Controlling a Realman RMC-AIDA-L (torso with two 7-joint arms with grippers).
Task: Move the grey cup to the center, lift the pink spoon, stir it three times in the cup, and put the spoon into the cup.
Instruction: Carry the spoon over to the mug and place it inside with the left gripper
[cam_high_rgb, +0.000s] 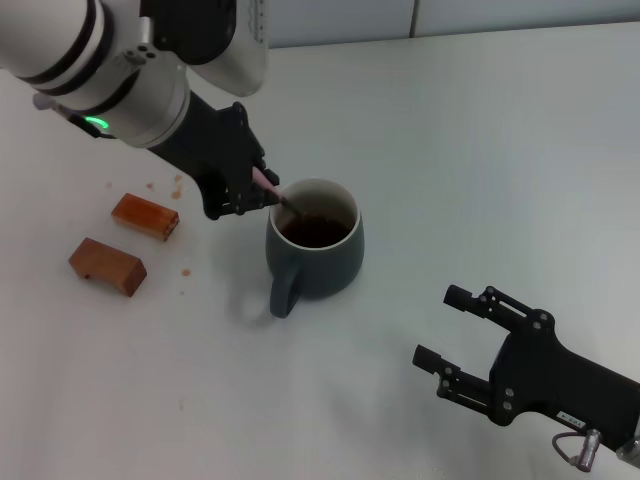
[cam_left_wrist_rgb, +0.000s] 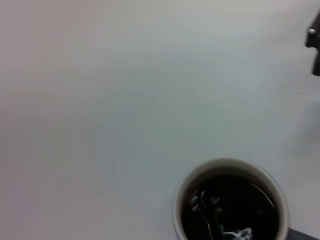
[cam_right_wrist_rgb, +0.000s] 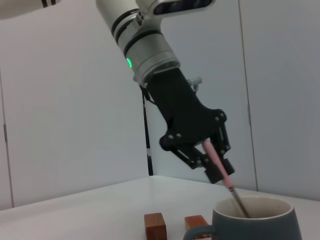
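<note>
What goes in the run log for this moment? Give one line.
phase: stirring | left gripper: shut on pink spoon, bowl down in grey cup | right gripper: open, idle, near side of table

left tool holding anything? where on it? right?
The left tool grips the pink spoon by its handle, bowl end down inside the grey cup. The right tool is open and empty.

No readable text, label, brand or number anywhere.
</note>
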